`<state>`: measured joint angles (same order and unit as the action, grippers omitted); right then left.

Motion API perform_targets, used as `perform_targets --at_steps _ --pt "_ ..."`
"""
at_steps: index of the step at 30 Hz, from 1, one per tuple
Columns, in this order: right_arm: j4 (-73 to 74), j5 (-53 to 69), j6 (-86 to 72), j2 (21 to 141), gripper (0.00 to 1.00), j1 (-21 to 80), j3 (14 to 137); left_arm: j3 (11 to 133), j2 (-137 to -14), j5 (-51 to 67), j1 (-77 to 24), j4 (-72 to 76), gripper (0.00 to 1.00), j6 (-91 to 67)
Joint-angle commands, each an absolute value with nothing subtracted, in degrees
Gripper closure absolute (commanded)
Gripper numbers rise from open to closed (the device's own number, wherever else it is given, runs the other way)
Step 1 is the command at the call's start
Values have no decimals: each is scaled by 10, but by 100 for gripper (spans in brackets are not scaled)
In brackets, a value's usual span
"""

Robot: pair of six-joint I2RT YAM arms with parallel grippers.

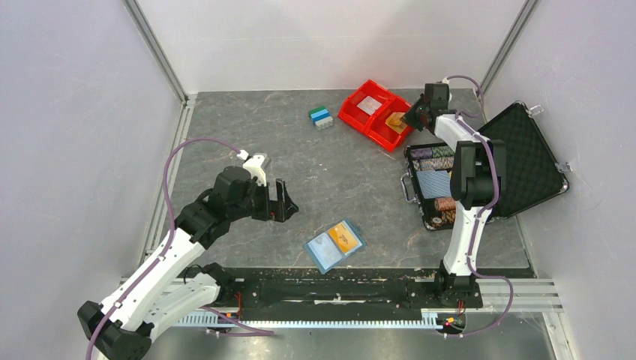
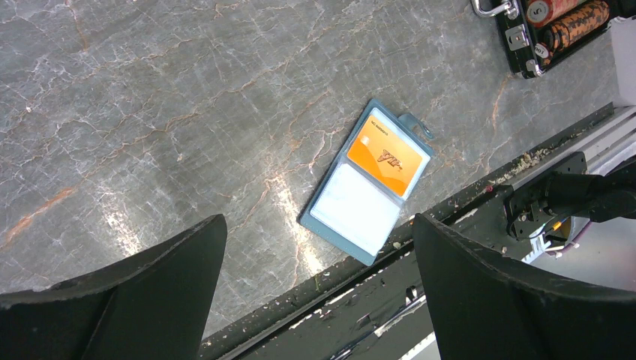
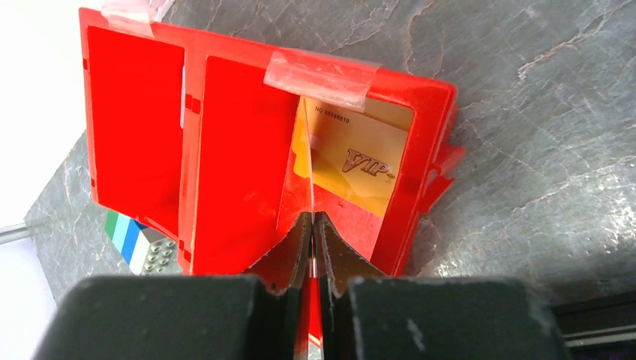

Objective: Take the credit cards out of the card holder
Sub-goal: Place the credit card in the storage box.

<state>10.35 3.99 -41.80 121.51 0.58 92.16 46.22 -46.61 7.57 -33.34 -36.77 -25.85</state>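
Note:
The light-blue card holder (image 1: pixel 335 244) lies spread open near the table's front edge, also in the left wrist view (image 2: pixel 369 184). An orange credit card (image 2: pixel 384 156) and a whitish one (image 2: pixel 355 206) sit in its two panels. My left gripper (image 1: pixel 289 201) hovers open to the holder's left, its jaws (image 2: pixel 319 221) wide apart with nothing between them. My right gripper (image 1: pixel 409 120) is over the red bin, its jaws (image 3: pixel 311 217) shut on a thin card (image 3: pixel 307 165) seen edge-on. I cannot tell that card's colour. Another orange card (image 3: pixel 352 161) lies in that compartment.
The red two-compartment bin (image 1: pixel 356 118) stands at the back, with tape on its rim (image 3: pixel 319 75). A small striped block (image 1: pixel 321 117) sits to its left. An open black case (image 1: pixel 525 161) at the right holds poker chips and a blue deck (image 1: pixel 435 182). A black rail (image 2: pixel 360 300) borders the near edge.

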Motion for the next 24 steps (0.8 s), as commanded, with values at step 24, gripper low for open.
perform_targets --at_steps 24 --pt "111 -25 -410 1213 69 4 1007 468 -461 58 -332 -365 0 -226"
